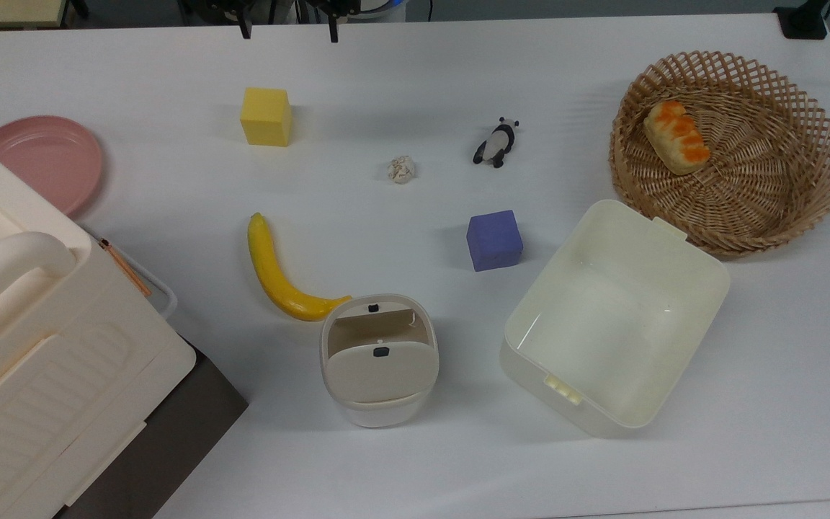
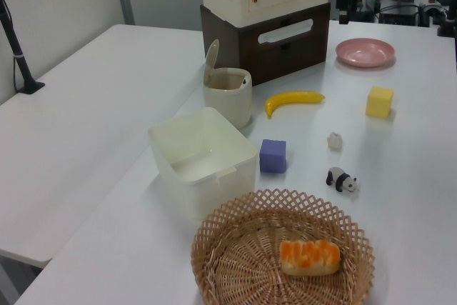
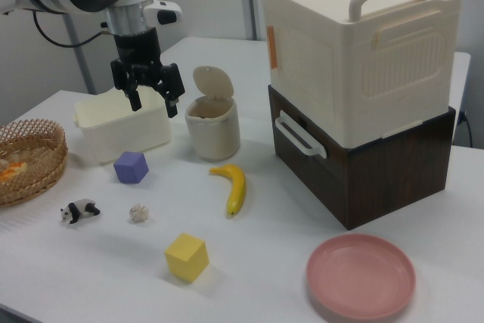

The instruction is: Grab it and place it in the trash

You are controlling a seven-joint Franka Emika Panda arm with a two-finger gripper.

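End effector (image 3: 148, 96) hung empty, fingers spread wide, high above the counter (image 1: 415, 86), with the paper wad (image 3: 138, 212) lying well below it between panda figure (image 3: 79, 210) and yellow cube (image 3: 187, 256), apart from the open-lidded trash bin (image 3: 212, 125).
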